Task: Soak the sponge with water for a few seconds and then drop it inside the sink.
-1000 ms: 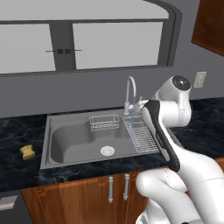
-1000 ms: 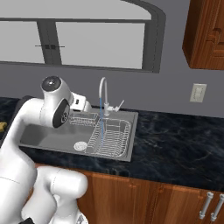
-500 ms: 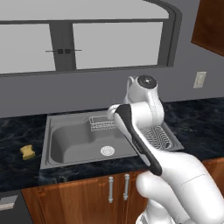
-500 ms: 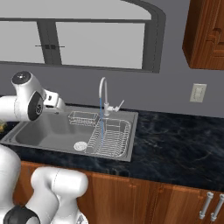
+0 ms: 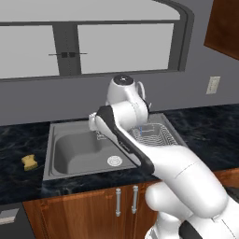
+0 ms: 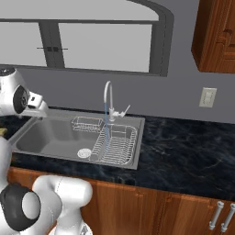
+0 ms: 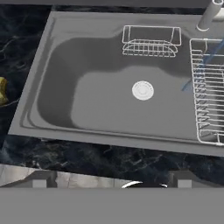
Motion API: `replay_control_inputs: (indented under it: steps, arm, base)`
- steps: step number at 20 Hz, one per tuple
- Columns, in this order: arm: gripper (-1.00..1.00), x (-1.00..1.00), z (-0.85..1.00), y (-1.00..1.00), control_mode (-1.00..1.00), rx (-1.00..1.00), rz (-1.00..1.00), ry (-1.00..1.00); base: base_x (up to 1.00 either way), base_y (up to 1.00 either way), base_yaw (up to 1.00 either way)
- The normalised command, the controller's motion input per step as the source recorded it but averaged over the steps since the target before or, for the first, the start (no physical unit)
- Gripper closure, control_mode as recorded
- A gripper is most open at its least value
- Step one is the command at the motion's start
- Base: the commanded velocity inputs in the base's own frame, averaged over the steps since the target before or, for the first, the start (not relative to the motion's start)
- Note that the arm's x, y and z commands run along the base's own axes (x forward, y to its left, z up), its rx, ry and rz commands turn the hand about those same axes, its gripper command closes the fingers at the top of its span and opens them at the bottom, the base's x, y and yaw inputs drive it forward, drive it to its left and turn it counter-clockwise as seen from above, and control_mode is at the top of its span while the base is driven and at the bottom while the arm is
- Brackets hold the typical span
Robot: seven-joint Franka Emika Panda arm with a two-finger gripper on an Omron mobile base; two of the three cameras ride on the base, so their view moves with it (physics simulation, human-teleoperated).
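We stood before a kitchen wall with a wide window [image 6: 105, 46] over a black marbled counter [image 6: 183, 151], wooden cabinets [image 6: 137, 211] beneath it. Set into the counter was the sink [image 5: 74, 151], a grey steel basin with a round drain [image 7: 142, 90], a small wire basket [image 7: 151, 41] at its back wall and a wire dish rack [image 6: 117, 144] on its right part. A thin blue stream ran from the faucet [image 6: 109, 98] onto the rack. The sponge [image 5: 29, 162], a small yellow-orange block with a darker underside, lay on the counter just left of the sink, apart from the rim. In the hand view the pincer [image 7: 111, 178] hung above the sink's near edge with its fingers [image 7: 39, 178] spread wide, holding nothing.
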Motion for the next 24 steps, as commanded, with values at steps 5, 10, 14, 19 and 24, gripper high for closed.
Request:
replay_control_inputs:
  steps: [5, 10, 14, 19, 24]
  arm:
    - [-1.00, 0.08, 0.00, 0.56, -1.00, -0.03, 0.00, 0.33]
    - [-1.00, 0.08, 0.00, 0.43, -1.00, -0.09, 0.00, 0.28]
    - [-1.00, 0.01, -0.11, 0.44, -1.00, -0.10, 0.00, 0.06]
    - [-1.00, 0.00, -0.29, 0.46, -1.00, -0.01, 0.00, 0.00]
    - [-1.00, 0.02, -0.53, 0.46, -1.00, 0.05, 0.00, 0.00]
  base:
    - [0.00, 0.00, 0.00]
    - [0.00, 0.00, 0.00]
    - [0.00, 0.00, 0.00]
    - [0.00, 0.00, 0.00]
    - [0.00, 0.00, 0.00]
